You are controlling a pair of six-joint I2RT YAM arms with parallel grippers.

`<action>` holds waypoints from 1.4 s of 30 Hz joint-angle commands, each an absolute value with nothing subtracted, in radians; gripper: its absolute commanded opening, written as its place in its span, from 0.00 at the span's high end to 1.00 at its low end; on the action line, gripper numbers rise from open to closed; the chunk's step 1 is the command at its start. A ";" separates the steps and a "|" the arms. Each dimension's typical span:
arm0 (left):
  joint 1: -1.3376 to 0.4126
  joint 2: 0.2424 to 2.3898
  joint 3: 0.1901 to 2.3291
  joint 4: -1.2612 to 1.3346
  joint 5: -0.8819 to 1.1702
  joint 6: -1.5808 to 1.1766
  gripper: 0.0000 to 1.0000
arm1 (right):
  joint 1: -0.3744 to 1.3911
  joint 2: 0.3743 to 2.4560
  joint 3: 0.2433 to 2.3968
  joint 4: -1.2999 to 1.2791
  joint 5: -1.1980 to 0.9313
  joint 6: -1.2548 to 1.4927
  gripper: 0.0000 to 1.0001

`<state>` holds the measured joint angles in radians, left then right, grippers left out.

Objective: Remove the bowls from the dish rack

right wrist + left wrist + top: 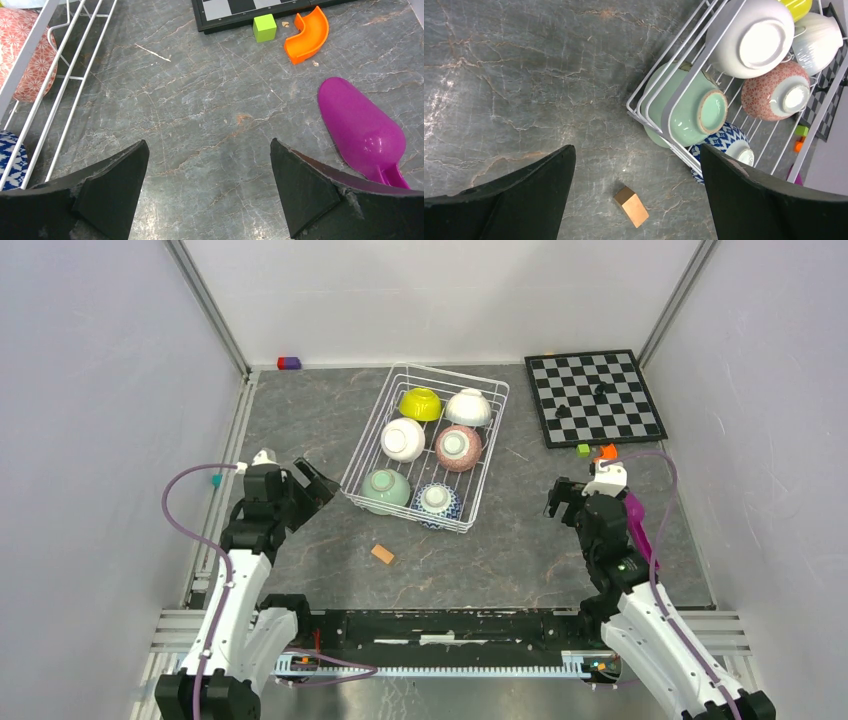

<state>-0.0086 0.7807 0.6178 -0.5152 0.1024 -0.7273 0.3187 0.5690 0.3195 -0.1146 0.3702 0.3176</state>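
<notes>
Nearest the bases, the left gripper (pixel 636 151) hangs with its jaws spread wide and empty over bare table, just left of the dish rack's near left corner. The right gripper (pixel 208 144) is likewise wide and empty, right of the rack and well apart from it. A tan block (pixel 382 554) lies loose on the table near the rack's near edge. The dish rack (pixel 488 460) sits mid-table, angled, and all six bowls are inside it in three pairs, foot rings showing. The pale green bowl (pixel 386 489) and blue-and-white bowl (pixel 437 502) are nearest. The smooth white bowl (pixel 403 438) and speckled pink bowl (pixel 459 447) are in the middle. The yellow-green bowl (pixel 421 403) and ribbed white bowl (pixel 468 407) are farthest. Assessment: glazed ceramic, rigid, likely slick, moderately weighty and liable to chip against wire or a neighbour. The raised foot ring looks the best hold, and the pale green bowl is closest to the left arm. The bowls' rims are hidden beneath them, and it cannot be told which prongs support them. The left wrist view cuts off the yellow-green bowl. Small dark pieces on the chessboard (pixel 595 397) at far right cannot be identified.
</notes>
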 commanded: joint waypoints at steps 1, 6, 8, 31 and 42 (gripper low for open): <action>-0.009 0.771 0.672 -0.512 0.168 -0.644 0.00 | 0.320 0.583 0.338 -0.102 0.348 0.309 0.02; -0.009 0.785 0.684 -0.405 0.345 -0.567 0.00 | 0.320 0.614 0.351 -0.080 0.216 0.262 0.02; -0.009 0.821 0.751 -0.443 0.312 -0.517 0.00 | 0.320 0.619 0.362 -0.073 0.147 0.235 0.02; -0.489 1.381 1.260 -0.549 -0.216 -0.389 0.00 | 0.320 0.622 0.391 -0.007 -0.259 0.243 0.02; -0.590 1.743 1.600 -0.703 -0.385 -0.333 0.00 | 0.320 0.538 0.398 -0.031 -0.196 0.212 0.02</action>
<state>-0.5591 1.6829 1.4925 -0.6323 -0.2619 -0.4004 0.3187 0.5713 0.3813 -0.0555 -0.2169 0.2237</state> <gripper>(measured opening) 0.995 0.979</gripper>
